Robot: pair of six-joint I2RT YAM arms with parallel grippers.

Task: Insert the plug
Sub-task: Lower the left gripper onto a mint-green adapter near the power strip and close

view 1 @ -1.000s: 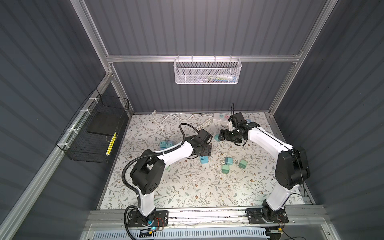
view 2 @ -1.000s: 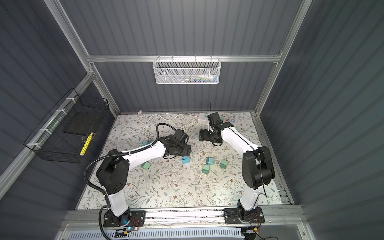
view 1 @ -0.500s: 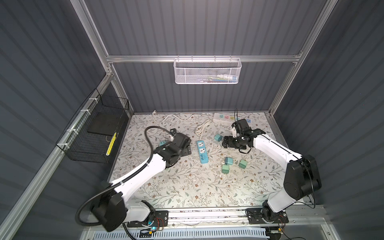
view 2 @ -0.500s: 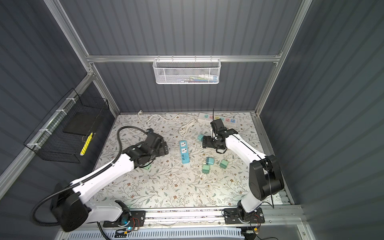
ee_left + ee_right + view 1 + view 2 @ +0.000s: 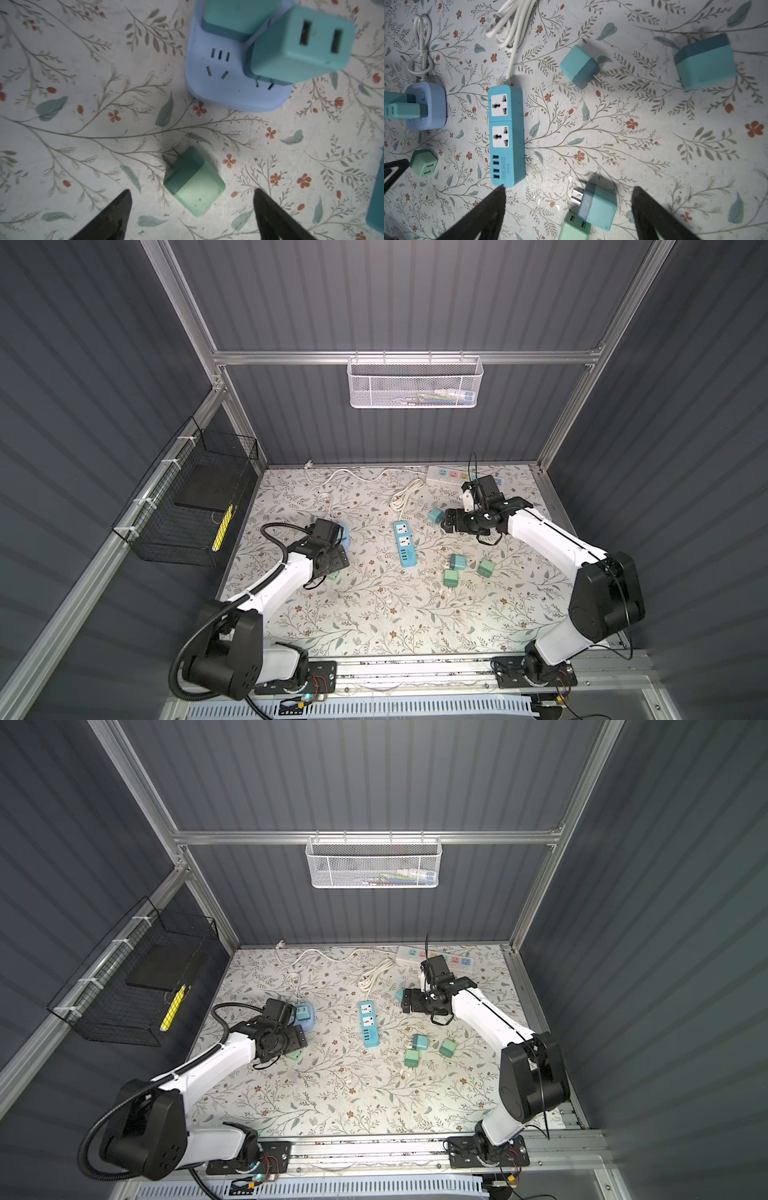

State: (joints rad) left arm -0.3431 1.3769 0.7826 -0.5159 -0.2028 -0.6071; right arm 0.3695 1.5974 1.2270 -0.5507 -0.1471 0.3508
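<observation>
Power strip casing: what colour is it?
The power strip is blue; right wrist view shows it best.

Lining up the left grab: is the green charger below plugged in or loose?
Loose. The green charger lies on its side on the mat, both prongs bare, apart from the socket cube.

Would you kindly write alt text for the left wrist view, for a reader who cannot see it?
A green charger lies on its side on the floral mat, prongs bare, framed by the fingertips of the open left gripper, which do not touch it. Beyond it sits a pale blue socket cube carrying two teal chargers, one showing two USB ports.
</observation>
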